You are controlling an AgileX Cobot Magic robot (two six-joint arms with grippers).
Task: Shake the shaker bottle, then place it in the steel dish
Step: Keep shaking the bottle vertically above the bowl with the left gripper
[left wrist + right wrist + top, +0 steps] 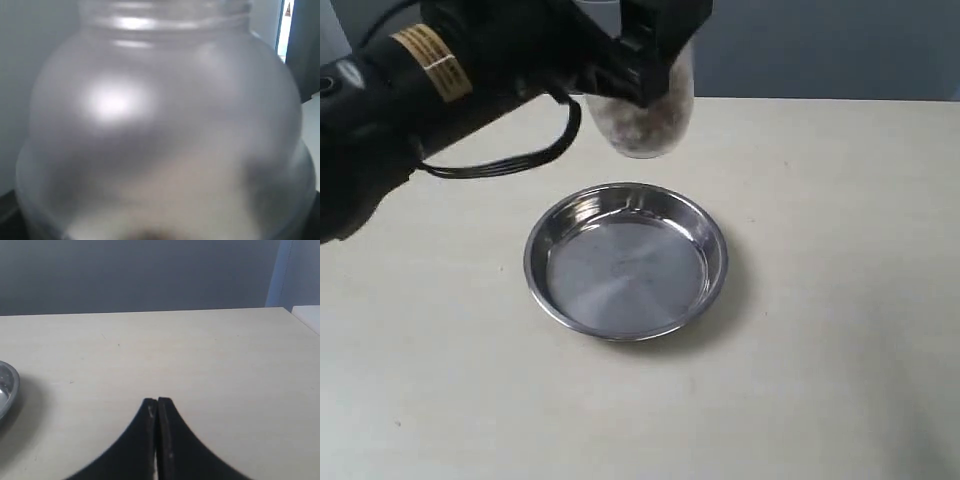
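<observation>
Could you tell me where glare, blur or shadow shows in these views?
Exterior view: the steel dish mirrors bright streaks on its rim and throws a soft shadow on the table. Left wrist view: the shaker bottle fills the frame, blurred, with a white glare patch. Right wrist view: evenly lit, fairly sharp.

The shaker bottle (642, 130) hangs in the air, clamped by the fingers (620, 62) of the left gripper (645, 80). Its frosted, translucent wall shows brown granules (665, 115) gathered at the lower end. Its upper part is hidden, so its tilt is unclear. The left wrist view shows its domed shoulder (160, 130) close up. The steel dish (535, 270) sits flat on the tabletop (840, 300), round, shallow and shiny, with a low sloped rim, apart from the bottle and nearer the camera.
</observation>
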